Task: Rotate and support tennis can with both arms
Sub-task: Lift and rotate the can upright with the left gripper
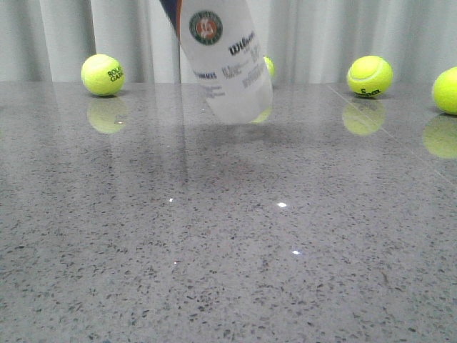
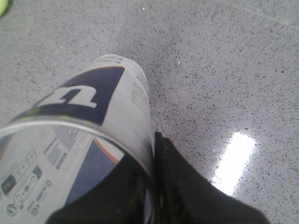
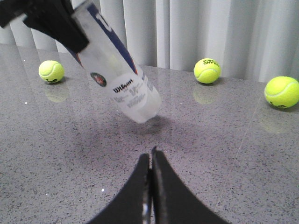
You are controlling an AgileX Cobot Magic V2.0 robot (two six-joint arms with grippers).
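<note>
The tennis can (image 3: 122,79) is clamped tilted above the table (image 1: 228,250) by the left hand (image 3: 56,23), ready for rotation; the right hand (image 3: 150,158) is held together, unsupporting.

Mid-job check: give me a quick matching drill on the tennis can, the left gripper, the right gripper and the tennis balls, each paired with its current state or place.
Column one:
1. tennis can
2. left gripper
3. right gripper
4. tennis balls

Column two:
A. fingers pressed together, holding nothing, apart from the can
B. resting on the table near the curtain
C. tilted, lifted off the table
D. clamped on the can's upper part

Pairs: 1-C, 2-D, 3-A, 4-B
</note>
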